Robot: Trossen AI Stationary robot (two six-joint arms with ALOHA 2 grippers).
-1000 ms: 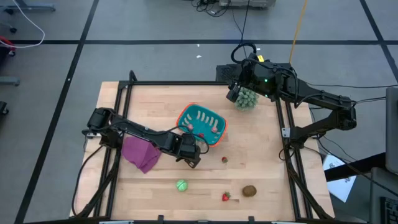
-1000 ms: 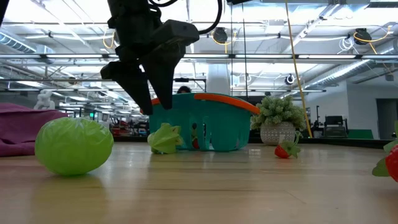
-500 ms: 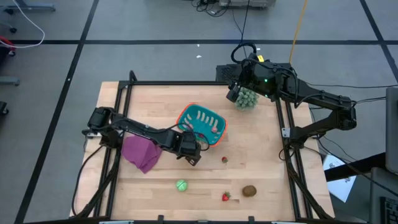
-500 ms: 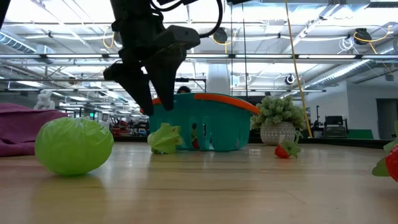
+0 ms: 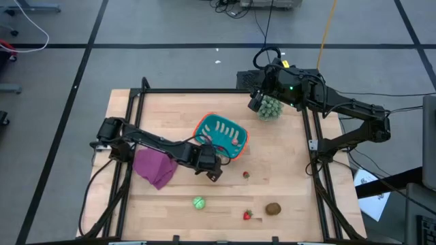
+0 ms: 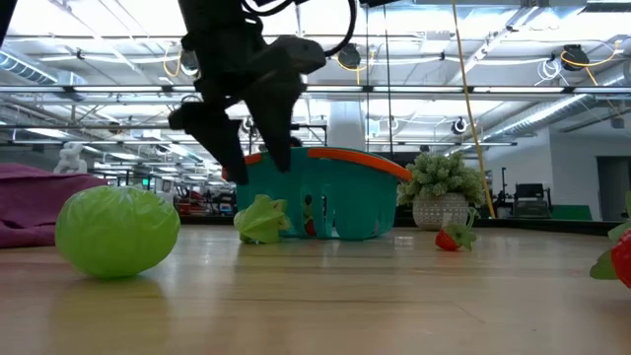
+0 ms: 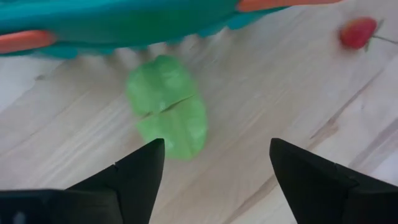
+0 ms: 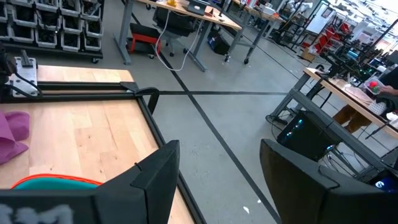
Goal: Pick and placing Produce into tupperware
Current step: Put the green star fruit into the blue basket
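Both arms matte black, chunky jointed segments w/ rounded elbow housings. Left arm's black two-finger pincer [image 5: 215, 170]: wedge-shaped fingers, pointed tips [image 7: 147, 158]. Right arm's black pincer [image 5: 257, 102]: small green LED lit on wrist housing, black cable looped above, broad flat fingers [image 8: 163, 167].

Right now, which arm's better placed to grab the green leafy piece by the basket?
Left. Its fingers stand open right over the green leafy piece beside the teal basket. The right gripper waits at the table's far edge by the spiky plant ball.
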